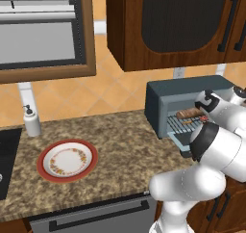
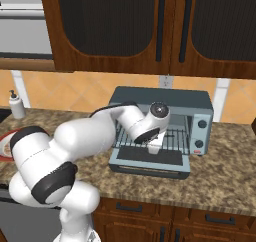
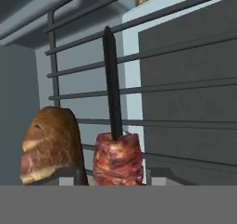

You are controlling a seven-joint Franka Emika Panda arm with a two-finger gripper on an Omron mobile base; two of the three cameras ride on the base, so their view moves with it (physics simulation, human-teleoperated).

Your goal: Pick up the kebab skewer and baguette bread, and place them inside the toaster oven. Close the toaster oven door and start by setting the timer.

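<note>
Both foods — kebab skewer point(image 3: 118, 158), baguette bread point(image 3: 51, 144) — on toaster oven point(image 2: 165, 98) rack.

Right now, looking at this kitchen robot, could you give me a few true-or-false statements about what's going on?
1. The baguette bread lies on the toaster oven's wire rack. True.
2. The toaster oven door is shut. False: it hangs open.
3. The kebab skewer sits on the plate. False: it is in the oven, beside the bread.
4. The plate has a red rim. True.
5. The pincer is over the sink. False: it reaches into the oven.
</note>
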